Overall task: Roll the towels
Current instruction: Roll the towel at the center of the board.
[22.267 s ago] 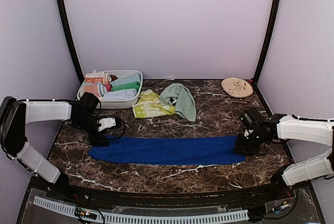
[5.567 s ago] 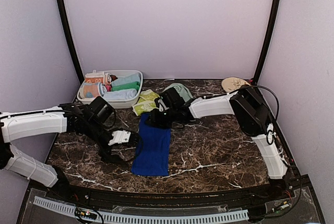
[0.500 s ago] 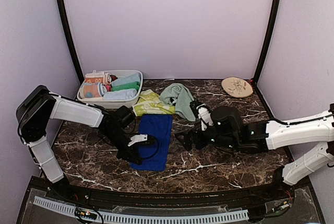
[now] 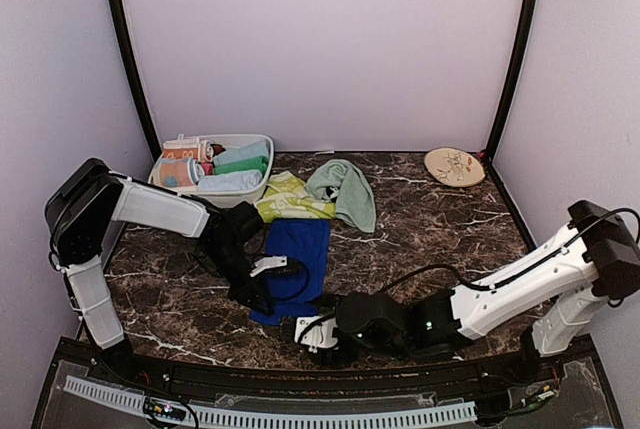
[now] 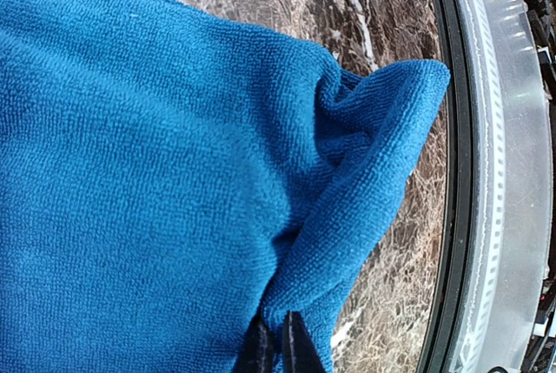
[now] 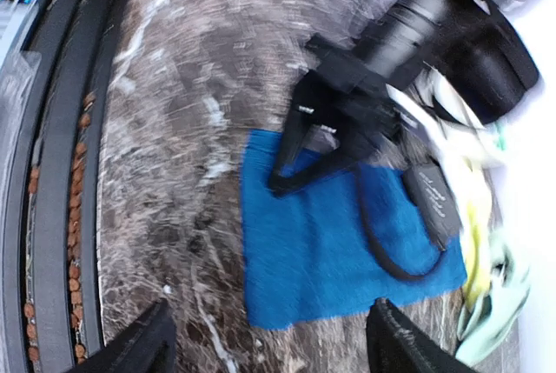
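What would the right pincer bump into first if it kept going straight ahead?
Most likely the blue towel, whose near edge lies right in front of the open right pincer. The left pincer, pinching that towel, sits farther along. Depth is hard to judge.

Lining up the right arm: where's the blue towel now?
In the top view the blue towel lies left of centre, just nearer than the yellow-green towel, its near edge pinched in the left claw.
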`<state>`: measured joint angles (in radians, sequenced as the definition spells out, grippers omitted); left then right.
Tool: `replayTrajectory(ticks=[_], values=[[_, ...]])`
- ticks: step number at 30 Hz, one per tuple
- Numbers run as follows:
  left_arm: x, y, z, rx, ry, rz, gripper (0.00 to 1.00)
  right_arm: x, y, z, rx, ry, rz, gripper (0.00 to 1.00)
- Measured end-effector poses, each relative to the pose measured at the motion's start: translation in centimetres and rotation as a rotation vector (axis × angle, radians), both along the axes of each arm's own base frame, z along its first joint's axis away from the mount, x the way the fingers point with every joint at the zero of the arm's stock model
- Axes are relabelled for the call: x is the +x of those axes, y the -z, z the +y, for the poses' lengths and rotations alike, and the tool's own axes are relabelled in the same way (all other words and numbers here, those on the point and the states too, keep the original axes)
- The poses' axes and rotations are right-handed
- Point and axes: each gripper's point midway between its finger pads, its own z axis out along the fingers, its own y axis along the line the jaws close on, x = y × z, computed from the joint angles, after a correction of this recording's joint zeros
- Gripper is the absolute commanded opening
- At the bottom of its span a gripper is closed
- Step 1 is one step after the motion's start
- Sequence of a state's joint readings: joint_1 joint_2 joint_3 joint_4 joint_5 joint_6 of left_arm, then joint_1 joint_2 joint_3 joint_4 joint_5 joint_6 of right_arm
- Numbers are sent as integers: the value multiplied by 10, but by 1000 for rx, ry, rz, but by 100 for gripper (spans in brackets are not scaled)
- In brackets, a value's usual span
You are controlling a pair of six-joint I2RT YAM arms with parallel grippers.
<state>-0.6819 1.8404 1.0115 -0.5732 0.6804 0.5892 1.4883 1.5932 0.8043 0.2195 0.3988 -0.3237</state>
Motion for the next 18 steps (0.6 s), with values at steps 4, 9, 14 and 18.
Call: replayTrajectory(ticks=[4, 9, 14, 18], values=[[0, 0, 0, 4, 0, 6, 0, -11, 27, 17, -116, -103, -120, 56], [0, 0, 0, 4, -1, 11, 2, -4, 45, 33, -180, -155, -215, 46], [0, 0, 0, 5, -1, 22, 3, 5, 58, 50, -176, -166, -247, 42], [0, 0, 0, 3, 4, 27, 11, 17, 78, 49, -198, -146, -237, 38]])
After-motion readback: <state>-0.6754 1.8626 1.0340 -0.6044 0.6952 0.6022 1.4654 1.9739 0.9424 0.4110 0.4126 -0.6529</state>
